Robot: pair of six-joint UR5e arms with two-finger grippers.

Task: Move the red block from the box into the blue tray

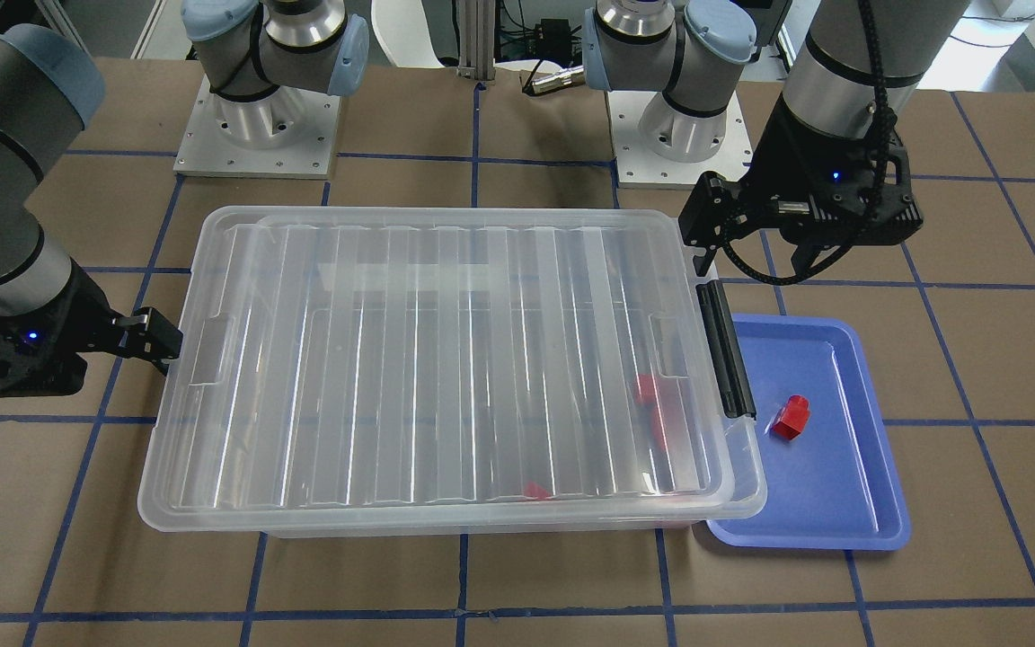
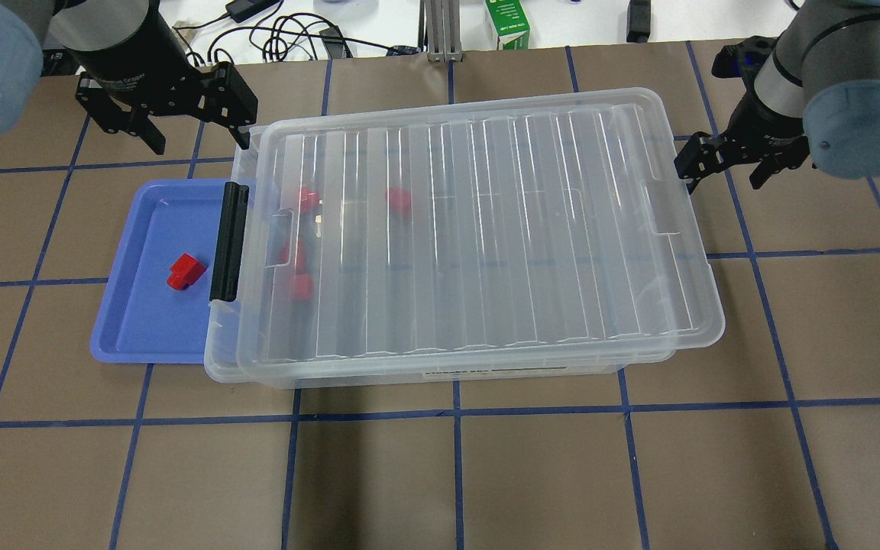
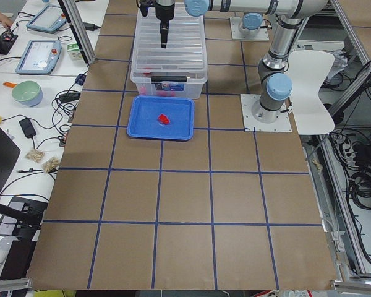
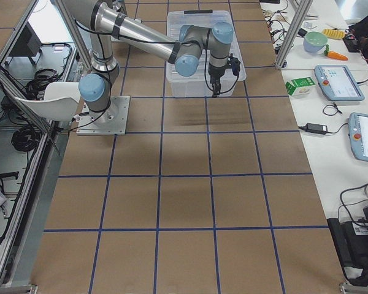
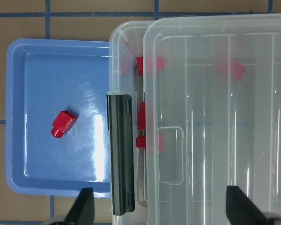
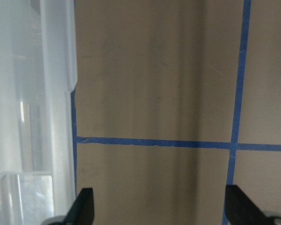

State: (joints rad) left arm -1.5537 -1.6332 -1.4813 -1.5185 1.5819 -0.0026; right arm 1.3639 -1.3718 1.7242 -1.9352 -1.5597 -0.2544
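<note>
- Left of centre in the overhead view, the red block [image 2: 185,272] lies in the blue tray [image 2: 128,327].
- Left gripper [image 2: 197,137] hovers upper left, by the box [image 2: 486,244], fingers spread, empty.
- Right gripper [image 6: 160,211], upper right, is released too.

Red pieces [image 2: 301,287] in the box [image 2: 348,373] are showing mostly as blurred smears thru the ribbed lid [image 2: 486,229]; exact count & shapes can't be told. Box rim is overhanging & hiding the blue tray [image 1: 850,503] edge nearest it. Left gripper [image 5: 161,210] is getting cut off by the left wrist view's bottom edge, w/ only 2 fingertips [image 5: 85,206] poking in. Same w/ right gripper [image 6: 159,210] in the right wrist view, where the box is running off the left edge. In the exterior left view the red block [image 3: 163,117] is appearing too small to tell its shape.
</note>
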